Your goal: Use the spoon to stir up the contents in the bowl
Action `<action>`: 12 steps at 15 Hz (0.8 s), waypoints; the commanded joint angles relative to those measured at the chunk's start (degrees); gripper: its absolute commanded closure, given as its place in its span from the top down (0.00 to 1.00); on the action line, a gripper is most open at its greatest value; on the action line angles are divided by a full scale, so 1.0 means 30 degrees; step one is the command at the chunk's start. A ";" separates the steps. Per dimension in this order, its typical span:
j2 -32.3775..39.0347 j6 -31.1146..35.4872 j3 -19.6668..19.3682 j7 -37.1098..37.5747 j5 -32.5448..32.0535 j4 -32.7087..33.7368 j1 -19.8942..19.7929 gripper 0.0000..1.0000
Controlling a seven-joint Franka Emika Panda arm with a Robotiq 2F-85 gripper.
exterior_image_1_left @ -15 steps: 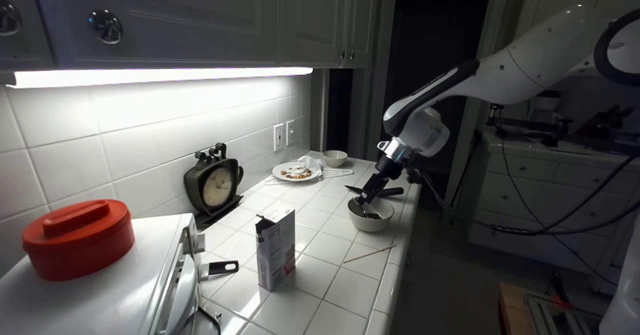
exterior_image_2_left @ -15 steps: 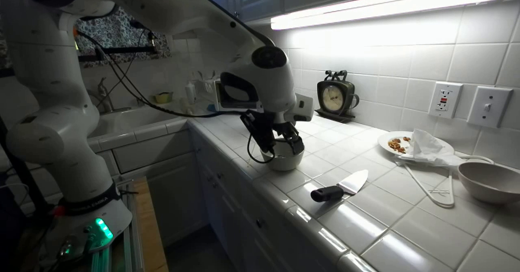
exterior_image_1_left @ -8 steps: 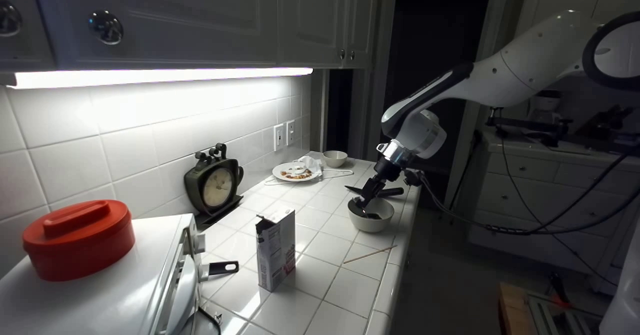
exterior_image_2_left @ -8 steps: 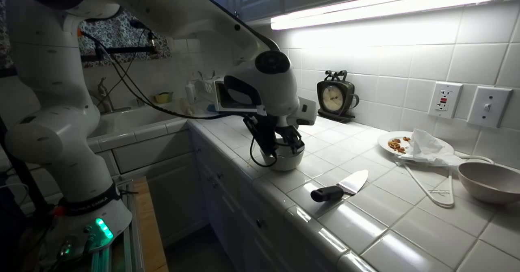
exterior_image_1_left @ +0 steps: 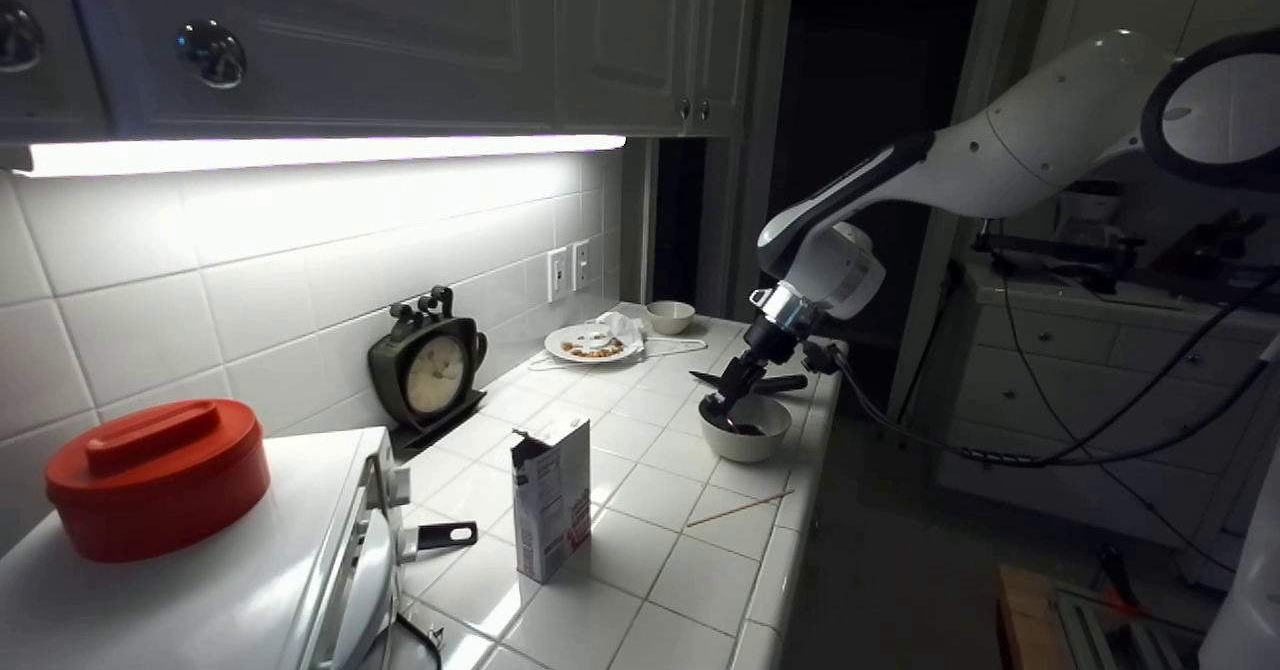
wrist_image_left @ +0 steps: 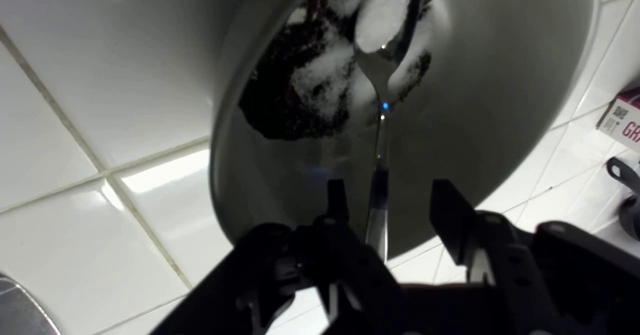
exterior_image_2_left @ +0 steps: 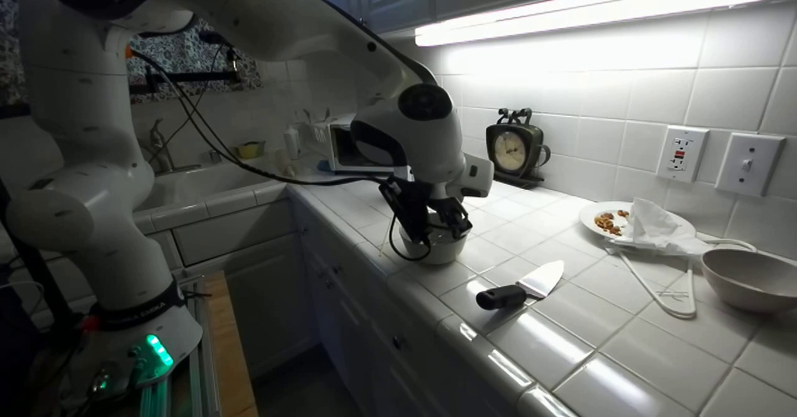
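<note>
The tool (wrist_image_left: 391, 190) is spread: in the wrist view its fingers stand to either side of the handle of the spoon (wrist_image_left: 382, 140), with a gap showing on each side. The spoon lies in the bowl (wrist_image_left: 490, 75), ahead of the tool. Its long axis runs out from between the fingertips nearly straight away from the tool, with a slight lean. The head points away from the tool and bears a heap of white powder (wrist_image_left: 382, 15); the handle points back toward it. More of the powder lies with dark crumbs (wrist_image_left: 272, 105) around the head. Whether the handle's end rests on the rim nearest the tool, I cannot tell.

In both exterior views the tool tilts down into the mouth of the bowl, which stands on the tiled counter (exterior_image_1_left: 650, 490); contact with the rim cannot be judged. In an exterior view a thin stick (exterior_image_1_left: 740, 508) lies near the tool, on the same side as an upright carton (exterior_image_1_left: 552, 500). A cake server (exterior_image_2_left: 515, 292) lies on the tool's opposite side, and a plate (exterior_image_2_left: 590, 216) well apart from it.
</note>
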 commanded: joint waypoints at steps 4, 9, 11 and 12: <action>0.0602 -0.0419 0.0364 -0.0906 0.1063 0.0634 -0.0537 0.14; 0.0430 -0.0492 0.0447 -0.1043 0.0996 0.0559 -0.0468 0.00; 0.0334 -0.0480 0.0494 -0.1175 0.0985 0.0495 -0.0446 0.03; 0.0321 -0.0476 0.0505 -0.1196 0.0964 0.0490 -0.0436 0.02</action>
